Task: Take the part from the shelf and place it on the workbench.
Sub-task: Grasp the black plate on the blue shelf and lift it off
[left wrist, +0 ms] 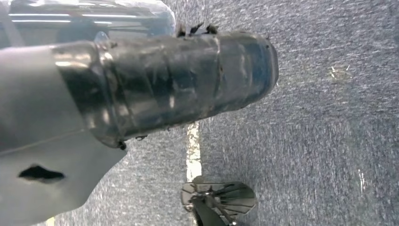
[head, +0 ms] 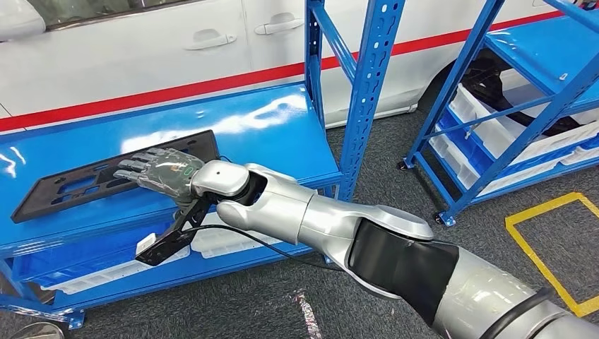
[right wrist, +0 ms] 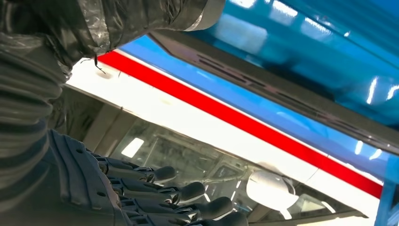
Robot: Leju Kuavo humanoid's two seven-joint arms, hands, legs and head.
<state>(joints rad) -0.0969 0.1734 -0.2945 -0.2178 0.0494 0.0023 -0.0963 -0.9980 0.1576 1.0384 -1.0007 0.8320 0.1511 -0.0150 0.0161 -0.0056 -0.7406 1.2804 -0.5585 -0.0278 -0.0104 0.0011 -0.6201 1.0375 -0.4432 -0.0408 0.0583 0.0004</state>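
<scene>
The part (head: 70,185) is a flat black plastic panel with cut-outs, lying on the top level of the blue shelf (head: 268,134). My right hand (head: 159,171) reaches in from the right and lies spread over the panel's right end, holding nothing. In the right wrist view its dark fingers (right wrist: 179,190) stretch out straight and the film-wrapped thumb (right wrist: 141,19) stands apart from them. The panel's long edge (right wrist: 282,94) runs just beyond them. My left hand (left wrist: 179,80) hangs over grey carpet as a film-wrapped dark shape, and I cannot make out how its fingers lie.
A blue upright post (head: 367,92) stands at the shelf's right end. White bins (head: 219,244) sit on the lower level. A white car with a red stripe (head: 176,42) is behind the shelf. A second blue rack (head: 537,106) and yellow floor tape (head: 551,240) lie to the right.
</scene>
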